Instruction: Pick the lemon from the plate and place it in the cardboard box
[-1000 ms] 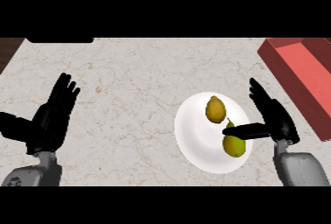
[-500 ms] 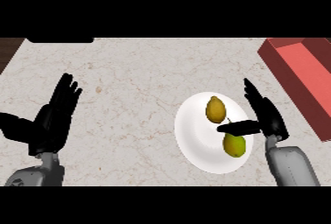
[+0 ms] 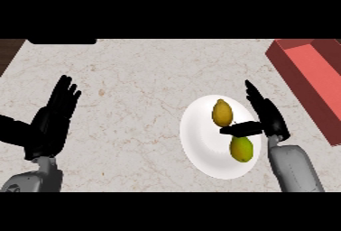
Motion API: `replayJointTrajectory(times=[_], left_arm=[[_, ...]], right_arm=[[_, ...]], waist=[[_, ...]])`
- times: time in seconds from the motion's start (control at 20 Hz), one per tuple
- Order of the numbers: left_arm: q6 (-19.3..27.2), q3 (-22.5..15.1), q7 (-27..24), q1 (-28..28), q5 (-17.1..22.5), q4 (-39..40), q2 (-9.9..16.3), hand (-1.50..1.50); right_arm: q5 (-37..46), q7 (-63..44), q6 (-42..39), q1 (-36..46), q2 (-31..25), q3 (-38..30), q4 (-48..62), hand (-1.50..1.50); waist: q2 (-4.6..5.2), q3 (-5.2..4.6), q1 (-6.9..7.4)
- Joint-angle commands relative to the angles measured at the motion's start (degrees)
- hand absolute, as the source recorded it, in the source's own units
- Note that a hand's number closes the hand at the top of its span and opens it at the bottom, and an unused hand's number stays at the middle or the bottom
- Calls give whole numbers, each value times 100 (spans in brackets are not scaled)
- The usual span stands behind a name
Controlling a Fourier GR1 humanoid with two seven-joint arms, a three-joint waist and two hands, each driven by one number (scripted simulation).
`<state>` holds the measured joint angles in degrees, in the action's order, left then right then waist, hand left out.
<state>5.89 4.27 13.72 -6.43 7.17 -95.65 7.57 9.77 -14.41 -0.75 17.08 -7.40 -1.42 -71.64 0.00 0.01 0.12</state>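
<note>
On the white plate, at about four o'clock from the counter's middle, lie two fruits: a yellow one toward twelve o'clock and a green one toward six, and I cannot tell which is the lemon. Just past the plate's three o'clock rim the right hand stands with fingers straight and thumb stretched out between the fruits, holding nothing. At nine o'clock the left hand rests open, fingers spread and up, while the red box sits at two o'clock.

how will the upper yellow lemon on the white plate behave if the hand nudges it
The upper yellow lemon looks rounded with tapered ends, so it would probably roll or pivot. The smooth white plate likely lets it slide, possibly into the greenish fruit below the right hand thumb.
</note>
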Motion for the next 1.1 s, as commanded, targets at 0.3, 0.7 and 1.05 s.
replayJointTrajectory(times=[0.3,0.7,1.05], left_arm=[[-139,165,-96,-64,40,22,-70,0],[-77,68,-74,2,-159,8,-141,0],[-76,69,59,-27,-96,-116,-179,0]], right_arm=[[122,-3,-10,131,139,-23,192,-150],[315,787,48,231,146,-61,1080,-150],[829,1281,471,220,254,227,1106,150]], waist=[[-1,-1,-2],[1,0,5],[3,0,15]])
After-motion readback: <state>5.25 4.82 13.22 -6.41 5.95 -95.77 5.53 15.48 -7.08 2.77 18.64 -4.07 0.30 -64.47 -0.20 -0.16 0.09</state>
